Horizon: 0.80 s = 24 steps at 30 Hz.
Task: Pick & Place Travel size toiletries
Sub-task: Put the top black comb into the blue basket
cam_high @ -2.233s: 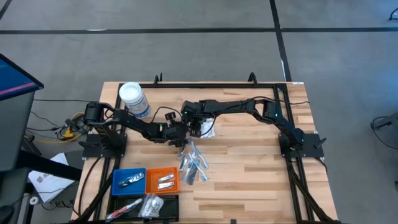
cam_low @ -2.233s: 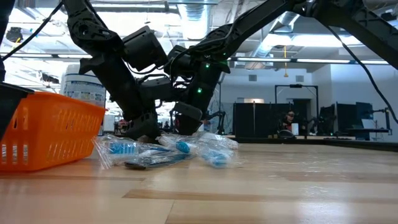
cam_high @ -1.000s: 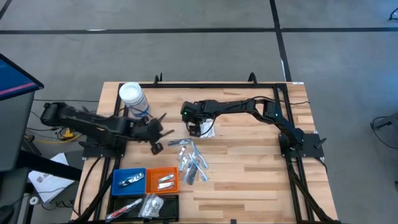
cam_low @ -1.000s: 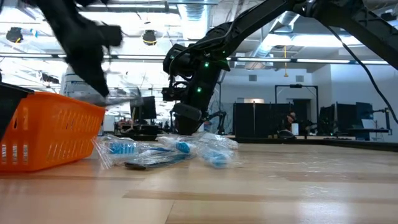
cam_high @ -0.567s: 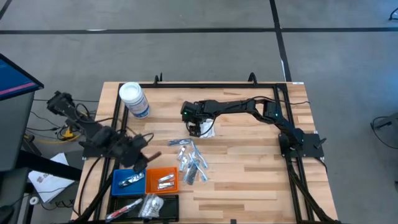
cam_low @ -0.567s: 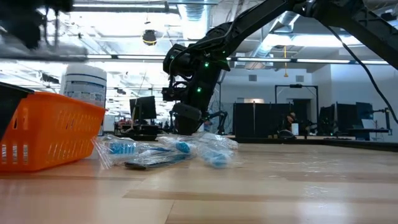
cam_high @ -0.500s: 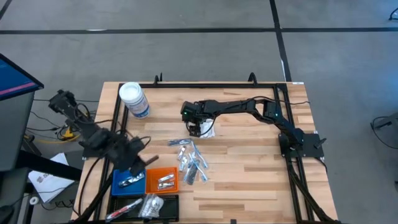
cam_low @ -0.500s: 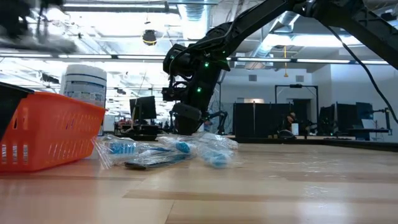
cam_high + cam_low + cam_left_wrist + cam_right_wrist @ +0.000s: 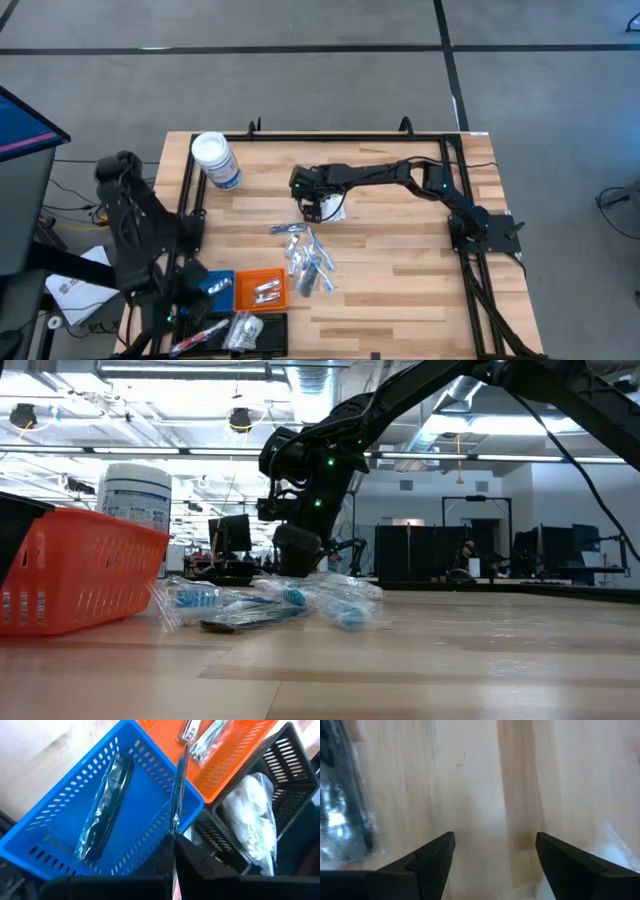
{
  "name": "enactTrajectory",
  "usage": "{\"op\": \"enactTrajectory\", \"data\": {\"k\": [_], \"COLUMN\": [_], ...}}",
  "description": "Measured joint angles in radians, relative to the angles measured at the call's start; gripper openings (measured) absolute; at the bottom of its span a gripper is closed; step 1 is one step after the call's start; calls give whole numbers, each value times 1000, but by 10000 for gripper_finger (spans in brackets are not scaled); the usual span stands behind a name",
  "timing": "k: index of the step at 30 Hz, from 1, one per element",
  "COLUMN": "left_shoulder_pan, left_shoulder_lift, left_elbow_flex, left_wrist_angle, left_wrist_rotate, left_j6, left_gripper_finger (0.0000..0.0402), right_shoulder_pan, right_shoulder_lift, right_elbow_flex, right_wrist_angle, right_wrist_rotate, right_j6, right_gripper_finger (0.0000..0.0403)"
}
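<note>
My left gripper [image 9: 174,840] is clamped on a slim wrapped stick [image 9: 177,795] above the blue tray [image 9: 208,291], where one wrapped item [image 9: 105,810] already lies. The orange tray [image 9: 260,289] and black tray [image 9: 232,331] sit beside it (both hold items). My right gripper [image 9: 492,852] hangs wide open, empty, over the table [image 9: 400,270] beside the loose toiletries pile [image 9: 308,262]; the jar [image 9: 215,161] stands well apart.
</note>
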State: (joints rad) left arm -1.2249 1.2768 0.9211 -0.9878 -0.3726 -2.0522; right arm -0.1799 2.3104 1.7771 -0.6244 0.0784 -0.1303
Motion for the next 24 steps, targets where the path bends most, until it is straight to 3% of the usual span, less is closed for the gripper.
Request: {"op": "enactTrajectory", "data": {"k": [3, 12, 24], "left_shoulder_pan": [-36, -37, -36], "left_shoulder_lift": [46, 128, 131], "left_elbow_flex": [0, -1, -1], "left_wrist_angle": [-15, -86, -112], "left_wrist_rotate": [-46, 101, 107], "left_j6": [-47, -35, 30], "left_gripper_finger": [0, 0, 17], "right_shoulder_pan": [4, 18, 17], "right_shoulder_lift": [1, 2, 2], "right_elbow_flex": [0, -1, -1], "right_wrist_angle": [14, 75, 87], "right_wrist_rotate": [-3, -3, -2], "right_j6": [0, -1, -3], "right_gripper_finger": [276, 276, 276]}}
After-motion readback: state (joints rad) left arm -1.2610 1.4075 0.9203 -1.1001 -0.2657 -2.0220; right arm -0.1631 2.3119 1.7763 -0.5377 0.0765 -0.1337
